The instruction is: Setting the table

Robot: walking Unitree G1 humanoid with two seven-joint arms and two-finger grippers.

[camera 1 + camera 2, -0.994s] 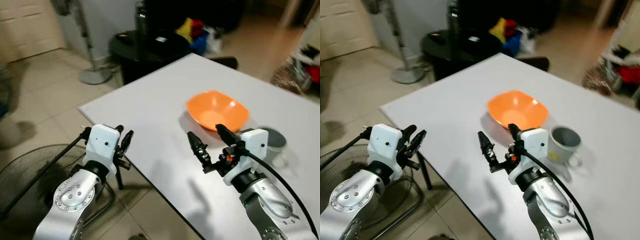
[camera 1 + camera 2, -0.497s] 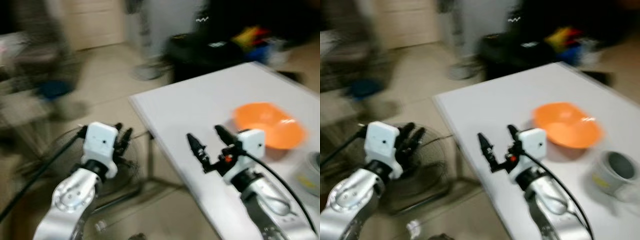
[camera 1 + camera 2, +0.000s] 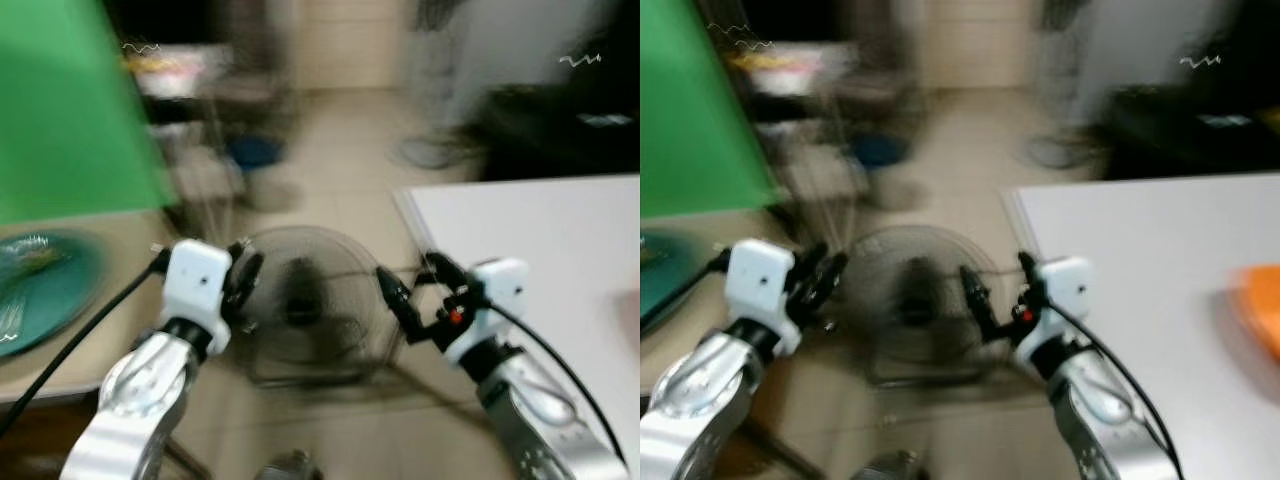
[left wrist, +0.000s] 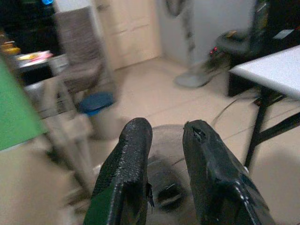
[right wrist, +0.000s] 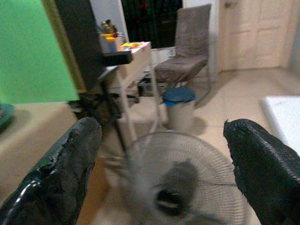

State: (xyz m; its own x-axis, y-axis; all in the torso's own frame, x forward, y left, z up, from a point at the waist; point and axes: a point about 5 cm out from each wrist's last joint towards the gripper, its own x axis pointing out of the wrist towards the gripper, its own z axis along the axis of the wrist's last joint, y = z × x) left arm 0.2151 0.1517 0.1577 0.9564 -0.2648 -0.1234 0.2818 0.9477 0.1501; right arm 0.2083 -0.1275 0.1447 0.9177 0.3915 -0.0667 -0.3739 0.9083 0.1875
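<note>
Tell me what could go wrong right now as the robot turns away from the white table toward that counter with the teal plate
The floor fan lies low between the white table and the counter, right in front of both arms; the robot might step on it or catch its cage. The views are badly blurred, so judging where the teal plate sits may be unreliable. The right gripper is open wide beside the table corner and could clip it.

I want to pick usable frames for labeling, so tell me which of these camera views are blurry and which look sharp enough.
Both eye views are heavily motion-smeared: the floor fan, white table and teal plate lack crisp edges. Left wrist view: left gripper fairly sharp, background soft. Right wrist view is clearest: right gripper fingers, the chair and blue-lidded bin are readable, though the fan is soft.
</note>
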